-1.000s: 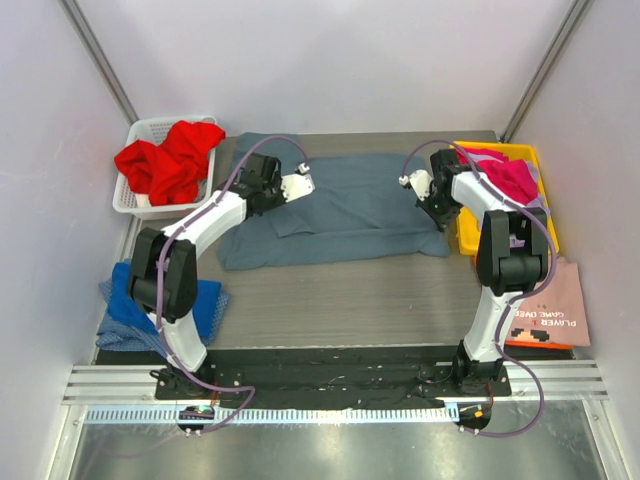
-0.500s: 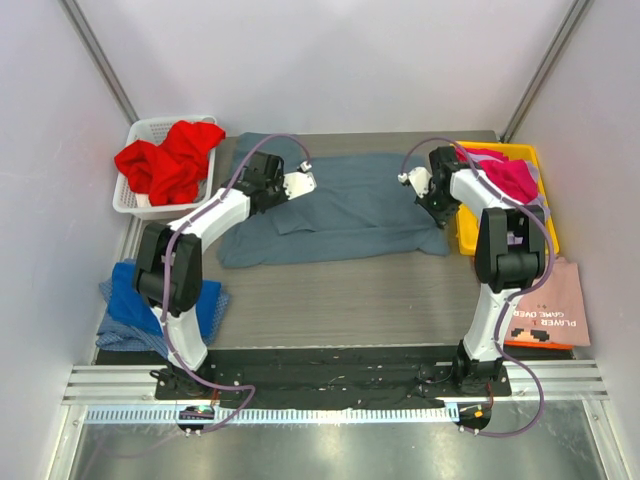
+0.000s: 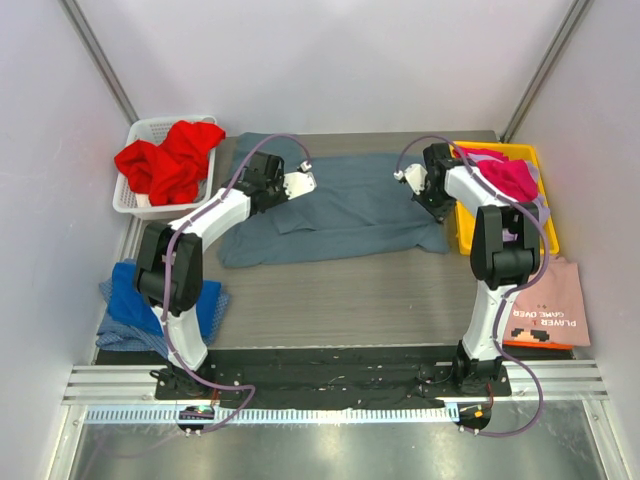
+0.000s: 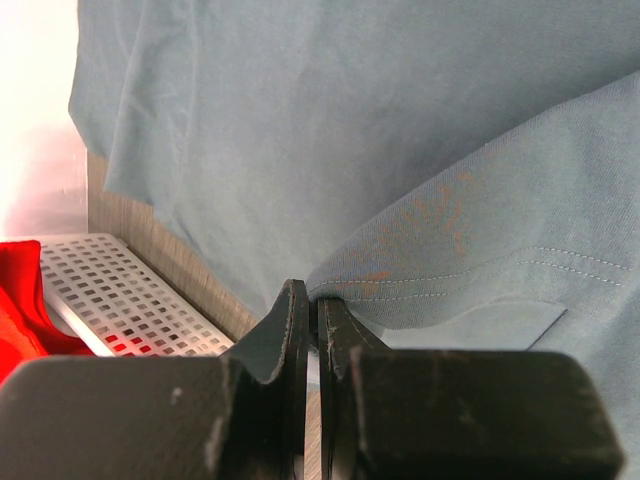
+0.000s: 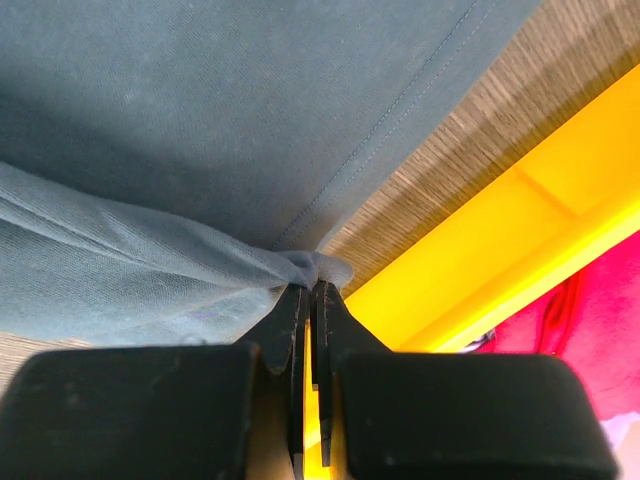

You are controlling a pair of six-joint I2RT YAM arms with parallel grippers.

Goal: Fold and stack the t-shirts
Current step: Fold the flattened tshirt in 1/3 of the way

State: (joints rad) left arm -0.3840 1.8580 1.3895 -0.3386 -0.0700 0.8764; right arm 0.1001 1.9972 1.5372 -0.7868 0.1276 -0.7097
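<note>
My top camera sits above and behind the arm bases, looking down and forward over the whole table from well back, so both arms fit in one view. My left wrist camera rides right behind the left gripper and looks along its fingers from very close: the slate blue-grey t-shirt fills the view ahead of the tips, with the white basket to their left. My right wrist camera looks past the right gripper equally close, with the same shirt ahead and the yellow bin right of the tips. All three views share that shirt.
</note>
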